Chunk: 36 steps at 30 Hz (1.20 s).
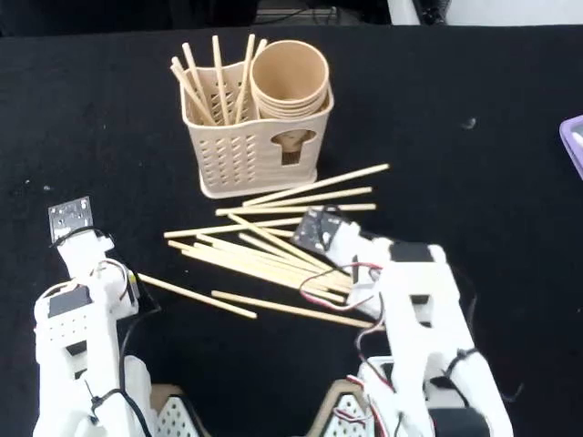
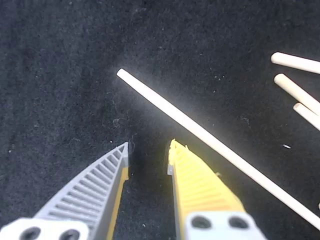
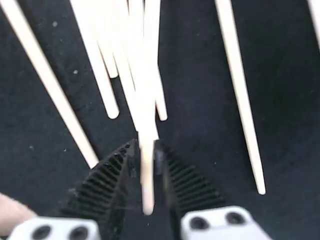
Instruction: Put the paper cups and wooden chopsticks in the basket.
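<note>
Right gripper (image 3: pixel 145 148) is down in the loose chopsticks (image 1: pixel 264 248) at table centre, fingers pinched tight on one chopstick (image 3: pixel 146 190). Straight up at 12 o'clock from that pile stands the basket (image 1: pixel 246 159), paper cups (image 1: pixel 290 77) stacked in its 3 o'clock side, several sticks (image 1: pixel 214 86) upright in the 9 o'clock side. Over at 8 o'clock, the left gripper (image 2: pixel 148 145) hangs above the black table (image 2: pixel 60 60), fingers a narrow gap apart with nothing between them, a lone chopstick (image 2: pixel 210 142) lying just beside its yellow finger (image 2: pixel 200 185)
</note>
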Available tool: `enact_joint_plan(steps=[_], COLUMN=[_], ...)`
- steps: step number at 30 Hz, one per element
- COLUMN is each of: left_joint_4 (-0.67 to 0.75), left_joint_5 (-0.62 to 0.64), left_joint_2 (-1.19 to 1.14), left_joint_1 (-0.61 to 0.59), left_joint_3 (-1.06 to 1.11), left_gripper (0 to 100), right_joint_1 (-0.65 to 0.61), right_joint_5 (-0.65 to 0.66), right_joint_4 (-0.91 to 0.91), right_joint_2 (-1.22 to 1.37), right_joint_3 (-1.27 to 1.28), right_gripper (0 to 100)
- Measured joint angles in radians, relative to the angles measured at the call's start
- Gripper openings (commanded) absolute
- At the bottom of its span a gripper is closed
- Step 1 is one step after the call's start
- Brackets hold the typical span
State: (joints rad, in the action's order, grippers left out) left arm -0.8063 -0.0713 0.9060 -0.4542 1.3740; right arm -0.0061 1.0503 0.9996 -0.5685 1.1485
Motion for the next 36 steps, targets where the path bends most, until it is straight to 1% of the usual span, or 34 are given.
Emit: enact_joint_plan(steps=[7,9,12,14,16,20,28,36], left_joint_4=[0.0,0.0,0.0,0.0,0.0,0.0,0.0,0.0], left_joint_5=[0.0,0.0,0.0,0.0,0.0,0.0,0.0,0.0], left_joint_2=[0.0,0.0,0.0,0.0,0.0,0.0,0.0,0.0], left_joint_1=[0.0,0.0,0.0,0.0,0.0,0.0,0.0,0.0], left_joint_3=[0.0,0.0,0.0,0.0,0.0,0.0,0.0,0.0], left_gripper=[14,14,14,14,14,14,14,14], right_joint_1=[-0.011,-0.055,-0.157,-0.221,-0.252,-0.264,-0.269,-0.269], right_joint_5=[-0.058,-0.092,-0.175,-0.229,-0.265,-0.292,-0.298,-0.298], right_joint_4=[-0.006,-0.008,-0.031,-0.074,-0.127,-0.212,-0.23,-0.249], right_joint_2=[0.026,0.026,0.026,0.026,0.026,0.026,0.046,0.276], right_joint_3=[-0.028,-0.041,-0.044,-0.044,-0.044,-0.044,-0.044,-0.146], right_gripper=[13.2,13.2,13.2,13.2,13.2,13.2,13.2,12.8])
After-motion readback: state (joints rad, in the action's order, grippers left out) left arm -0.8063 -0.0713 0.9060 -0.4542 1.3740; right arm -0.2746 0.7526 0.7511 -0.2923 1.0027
